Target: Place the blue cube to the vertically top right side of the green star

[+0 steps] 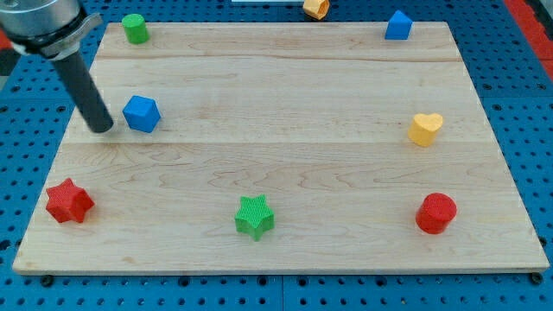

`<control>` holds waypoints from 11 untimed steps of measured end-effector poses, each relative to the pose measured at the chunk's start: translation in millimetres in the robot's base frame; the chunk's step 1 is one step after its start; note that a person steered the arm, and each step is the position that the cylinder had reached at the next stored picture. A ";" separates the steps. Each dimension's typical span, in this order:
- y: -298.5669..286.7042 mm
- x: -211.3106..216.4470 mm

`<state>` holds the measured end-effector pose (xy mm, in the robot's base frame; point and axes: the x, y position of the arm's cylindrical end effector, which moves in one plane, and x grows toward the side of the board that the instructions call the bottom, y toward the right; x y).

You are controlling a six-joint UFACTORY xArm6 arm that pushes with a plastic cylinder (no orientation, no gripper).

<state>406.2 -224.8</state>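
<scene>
The blue cube [142,113] sits on the wooden board at the view's left, upper middle. The green star [254,216] lies near the view's bottom centre, well down and to the right of the cube. My tip [102,129] rests on the board just to the left of the blue cube, with a small gap or light contact between them; I cannot tell which. The dark rod slants up to the view's top left corner.
A red star [68,200] lies at the bottom left, a red cylinder [435,212] at the bottom right, a yellow heart [425,129] at the right, a green cylinder [134,28] at the top left, a second blue block [397,26] at the top right, an orange block [316,8] at the top edge. The wooden board [285,95] lies on a blue pegboard.
</scene>
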 end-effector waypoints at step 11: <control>211.7 12.5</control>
